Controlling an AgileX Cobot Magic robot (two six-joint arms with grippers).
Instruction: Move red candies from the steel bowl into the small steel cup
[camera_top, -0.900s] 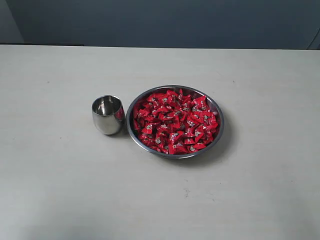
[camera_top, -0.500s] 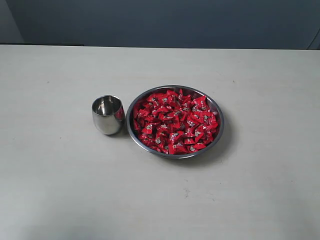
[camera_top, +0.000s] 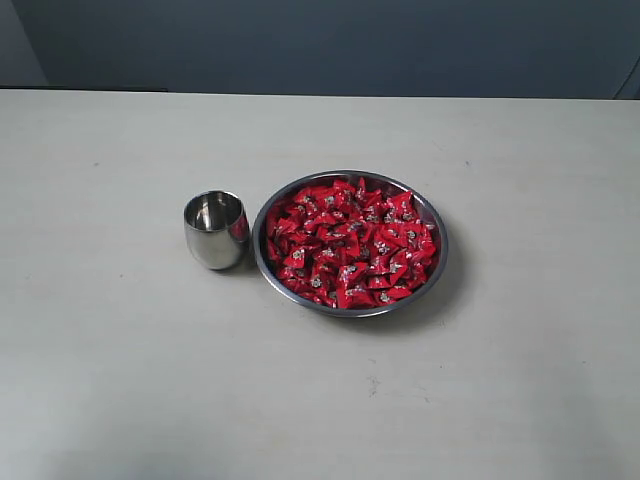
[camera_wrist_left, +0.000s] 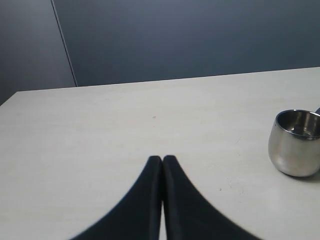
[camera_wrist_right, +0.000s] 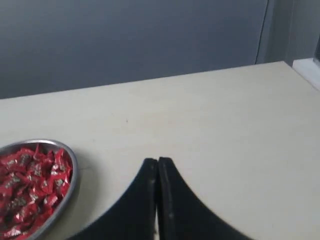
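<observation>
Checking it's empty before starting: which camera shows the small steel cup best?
The exterior view: the small steel cup is whole and seen from above, its inside showing only steel. The left wrist view has it larger but lower-angled and cut by the frame edge. The right wrist view does not show it.

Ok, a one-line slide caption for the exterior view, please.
Small polished steel cup stands beside a wide shallow steel bowl full of red-wrapped candies on a pale table.
</observation>
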